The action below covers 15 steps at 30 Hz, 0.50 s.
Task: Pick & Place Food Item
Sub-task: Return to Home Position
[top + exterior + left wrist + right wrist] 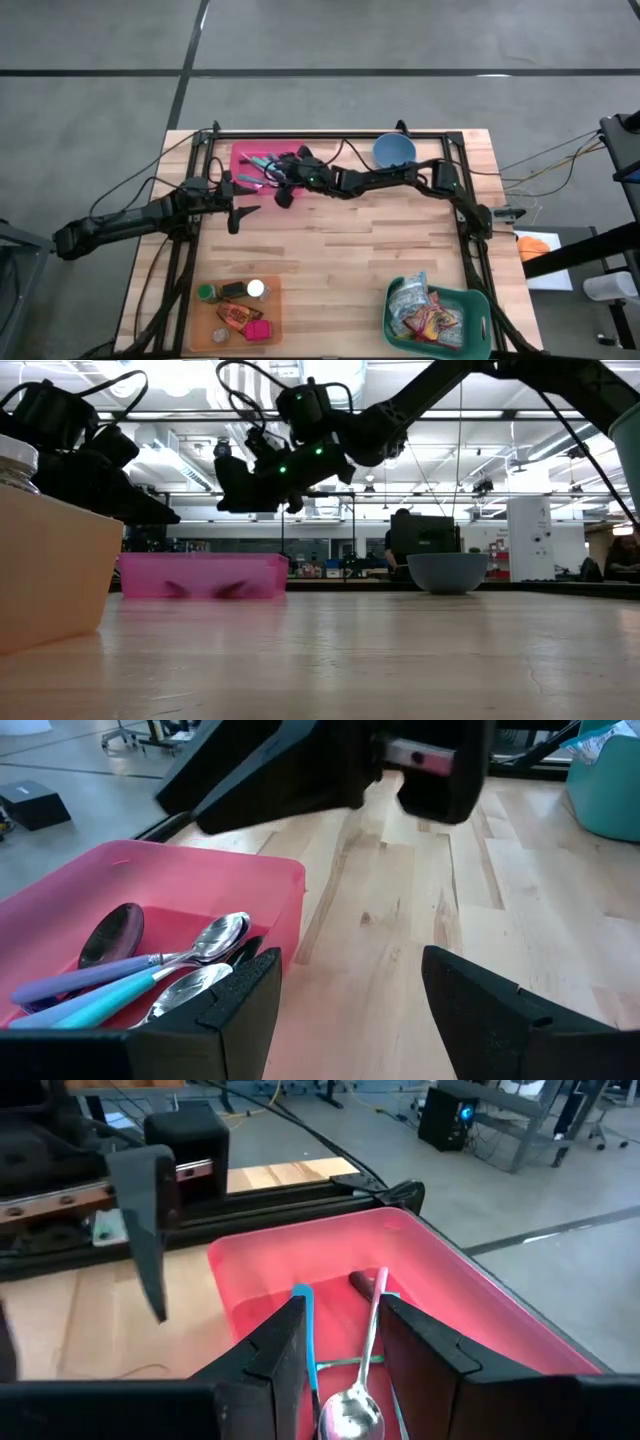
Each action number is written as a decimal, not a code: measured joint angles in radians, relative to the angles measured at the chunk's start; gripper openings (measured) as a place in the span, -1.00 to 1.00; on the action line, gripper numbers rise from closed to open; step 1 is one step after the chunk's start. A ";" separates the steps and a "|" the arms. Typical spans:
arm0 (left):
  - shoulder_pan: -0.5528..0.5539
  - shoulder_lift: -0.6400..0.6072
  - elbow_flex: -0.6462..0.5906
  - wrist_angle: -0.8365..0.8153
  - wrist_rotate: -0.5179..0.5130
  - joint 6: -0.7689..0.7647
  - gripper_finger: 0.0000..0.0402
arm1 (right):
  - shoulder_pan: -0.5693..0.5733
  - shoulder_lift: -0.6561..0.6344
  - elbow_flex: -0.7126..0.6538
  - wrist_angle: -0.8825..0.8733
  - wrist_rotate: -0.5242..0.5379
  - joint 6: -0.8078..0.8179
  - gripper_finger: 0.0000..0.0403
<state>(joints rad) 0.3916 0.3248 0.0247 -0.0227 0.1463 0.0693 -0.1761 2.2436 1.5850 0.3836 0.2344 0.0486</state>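
My right end effector [284, 182] hovers over the pink bin [248, 158] at the table's [350, 240] upper left, fingers apart, empty. Silver spoon [352, 1410], light blue spoon [306, 1340] and purple spoon [90, 978] lie inside. My left end effector [240, 198] waits beside the bin, fingers apart.

Robotics lab in an open industrial hall, going by my feeds.

Wooden table [340, 240] carries a black metal frame [300, 134] with the left arm [130, 220] and right arm [400, 180]; cables [545, 158] trail off its edge over bare grey floor [100, 80] marked with dark lines. Level feed: rows of ceiling strip lights [560, 435] on exposed structure, benches and a dark monitor [435, 535] behind. Wrist feeds catch a computer tower [455, 1115] lit blue and a rolling chair base [125, 735]. Test props sit sorted in containers, e.g. the pink bin [200, 575].
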 joint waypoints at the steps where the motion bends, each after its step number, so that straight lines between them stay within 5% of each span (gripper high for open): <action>1: 0.000 0.000 0.000 0.000 0.000 0.000 0.21 | 0.003 -0.012 -0.014 0.000 0.000 0.000 -0.38; 15: 0.000 0.000 0.000 0.000 0.000 0.000 0.21 | 0.135 -0.304 -0.516 0.355 0.038 -0.066 -0.38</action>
<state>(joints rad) 0.3919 0.3248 0.0246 -0.0227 0.1460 0.0696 -0.0415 1.9392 1.0692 0.7391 0.2721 -0.0175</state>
